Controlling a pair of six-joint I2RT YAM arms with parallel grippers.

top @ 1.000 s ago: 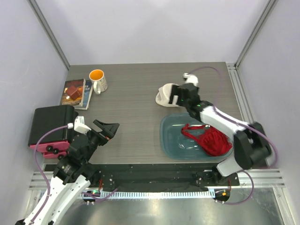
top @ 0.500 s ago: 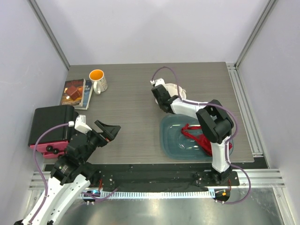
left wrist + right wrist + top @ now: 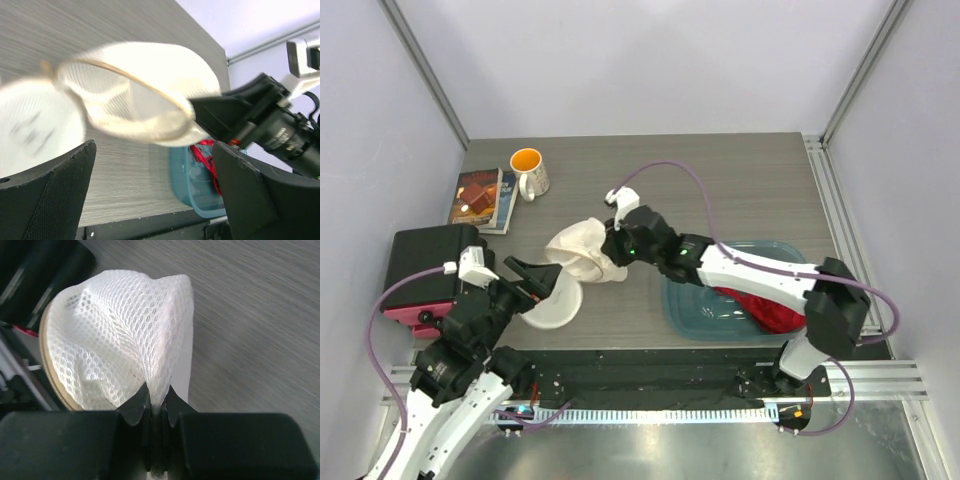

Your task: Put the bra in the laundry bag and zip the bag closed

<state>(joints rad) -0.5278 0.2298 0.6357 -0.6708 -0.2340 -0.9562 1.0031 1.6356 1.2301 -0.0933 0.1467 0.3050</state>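
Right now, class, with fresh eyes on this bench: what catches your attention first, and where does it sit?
The white mesh laundry bag stands out, pinched by its mesh in the right gripper near the middle of the table, right in front of the open left gripper. Next comes the red bra, lying in the blue tray at the near right.

Far table [image 3: 750, 170], open passage: we note bare wood from the mug [image 3: 530, 172] rightward. Near side, blocked: we list the laundry bag [image 3: 582, 255] just ahead of the left gripper [image 3: 540, 280], blue tub [image 3: 685, 300] to its right
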